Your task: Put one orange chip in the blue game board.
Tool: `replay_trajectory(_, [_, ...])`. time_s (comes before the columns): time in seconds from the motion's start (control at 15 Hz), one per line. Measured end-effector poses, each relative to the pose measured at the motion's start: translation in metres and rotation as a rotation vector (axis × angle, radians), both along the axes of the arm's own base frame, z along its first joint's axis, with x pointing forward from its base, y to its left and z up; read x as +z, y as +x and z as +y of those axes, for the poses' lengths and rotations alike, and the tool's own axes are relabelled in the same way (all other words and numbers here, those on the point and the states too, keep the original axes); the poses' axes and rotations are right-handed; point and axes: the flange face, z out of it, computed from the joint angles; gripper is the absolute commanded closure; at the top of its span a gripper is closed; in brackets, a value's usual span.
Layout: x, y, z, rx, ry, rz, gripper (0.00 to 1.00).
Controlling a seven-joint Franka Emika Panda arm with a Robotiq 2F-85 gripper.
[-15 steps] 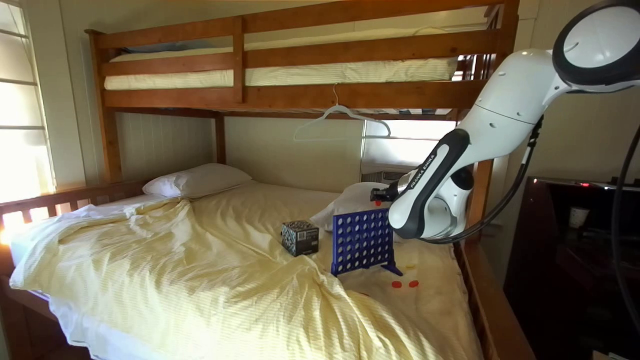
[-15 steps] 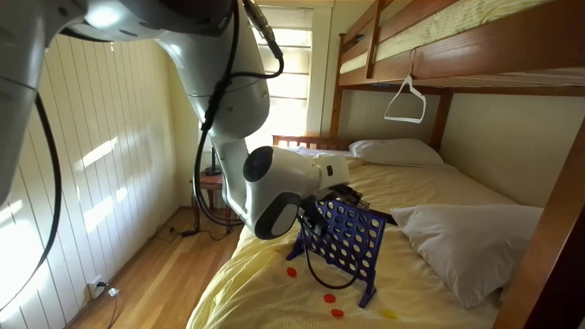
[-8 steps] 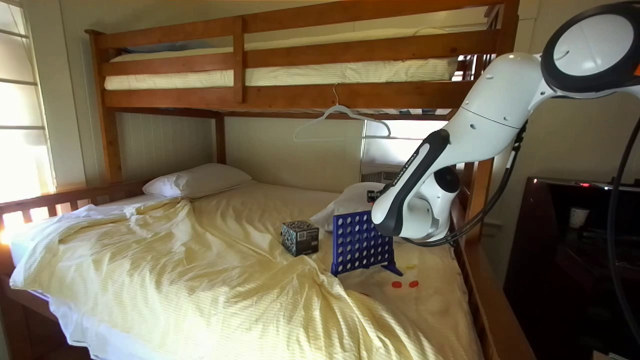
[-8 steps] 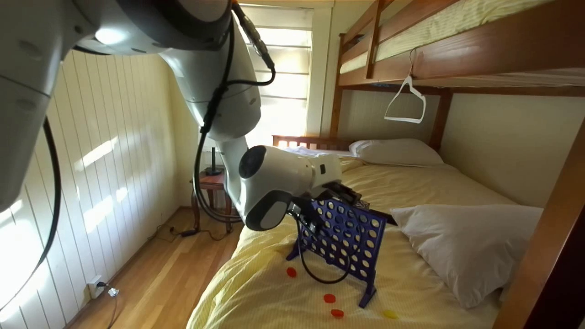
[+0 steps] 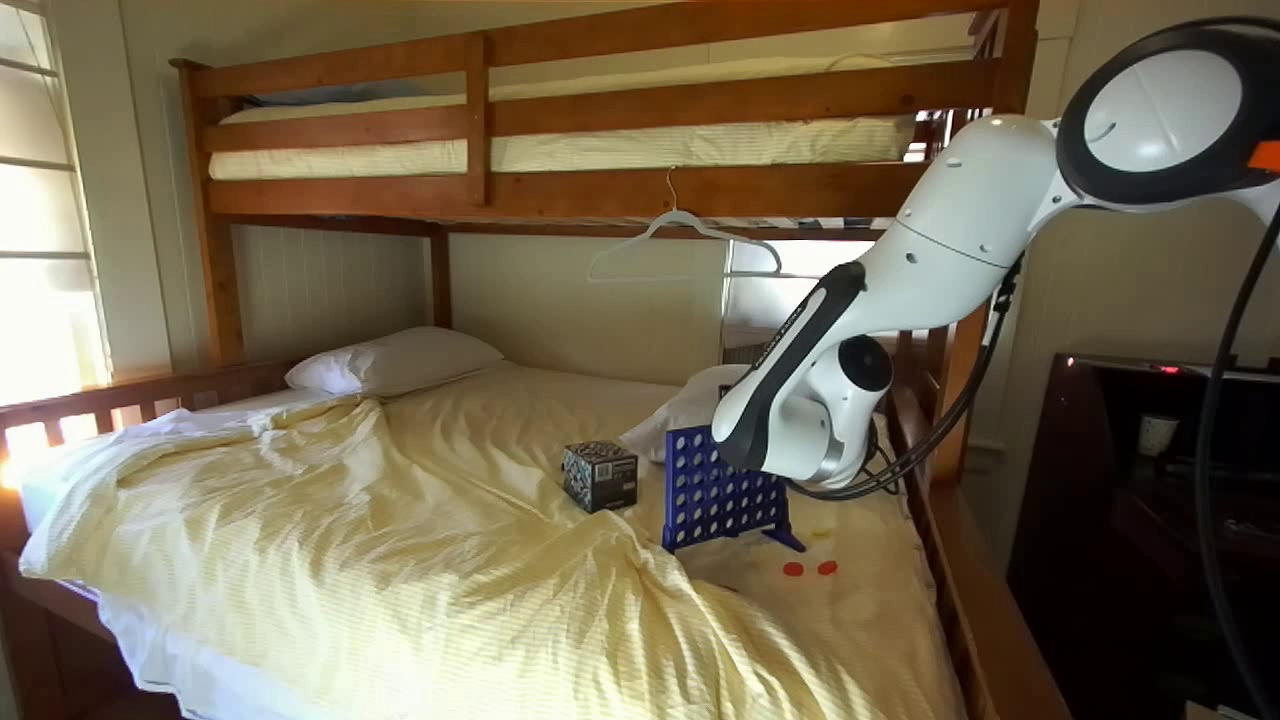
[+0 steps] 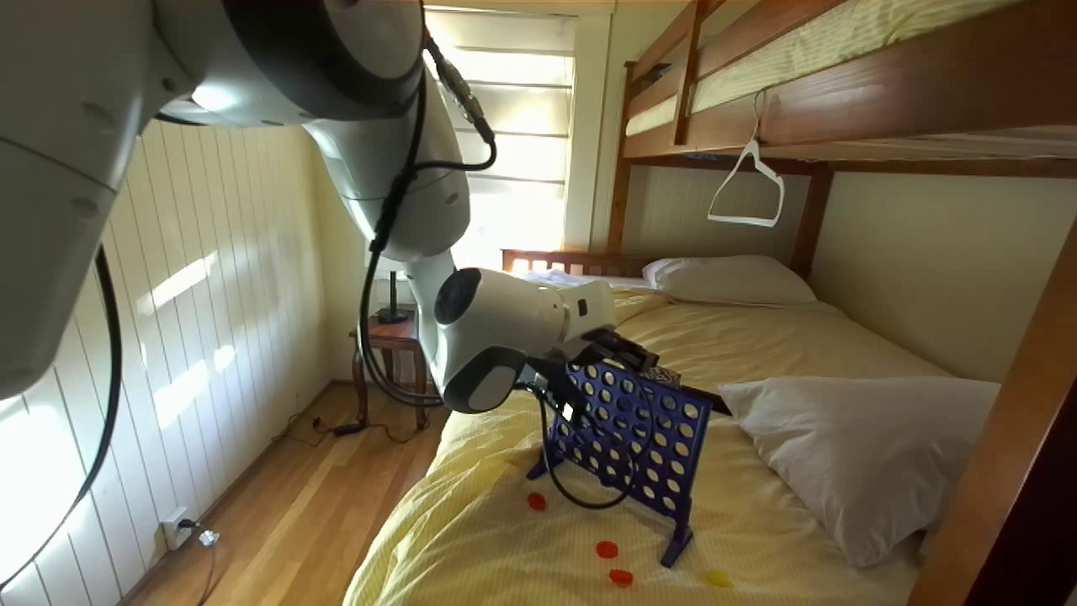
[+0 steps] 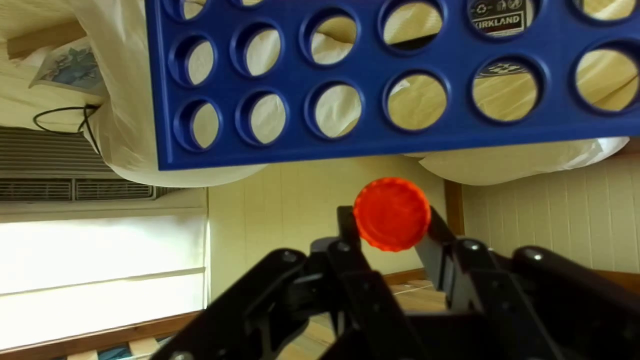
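Arm (image 5: 935, 265): moved since the earlier frames; in an exterior view its wrist end now covers more of the upper right of the board (image 5: 722, 497).
Board: upright on its feet, same place as before.
Box (image 5: 600, 477): there too, left of the board, apart from it.
Hanger (image 5: 676, 214): hung from the bunk (image 5: 350, 195), well above the level of the board.
Cable (image 6: 594, 507): in an exterior view, looping from the arm's wrist across the near face of the board.
Loose orange chips (image 6: 606, 550): there, three on the bed (image 6: 774, 505), on the near side of the board; two close together, the third near the board's left foot; all as before.
Yellow chip (image 6: 718, 578): also on the bed, near the board's right foot.
Pillow (image 6: 867, 454): right of the board.
Table (image 6: 391, 333): left of the board, well apart, standing on the floor (image 6: 294, 513).
Gripper (image 7: 391, 220): in the wrist view, entering from the bottom, beyond the board's edge; its two fingers (image 7: 346, 220) clamped on the chip (image 7: 392, 215).
Chip: flat face to the camera, off the board, a gap showing between it and the board's edge.
Box lettering: KIRKLAND, read through a hole in the board.
Window (image 7: 100, 255): past the board's edge, toward its left end.
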Motion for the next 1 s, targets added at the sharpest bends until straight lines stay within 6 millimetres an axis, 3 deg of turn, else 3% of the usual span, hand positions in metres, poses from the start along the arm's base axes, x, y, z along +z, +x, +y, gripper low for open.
replay_trajectory(0.4, [-0.0043, 0.0099, 0.0005, 0.009, -0.022, 0.003, 0.91])
replay_trajectory(1.0, [-0.0088, 0.0093, 0.0003, 0.007, -0.034, 0.005, 0.91])
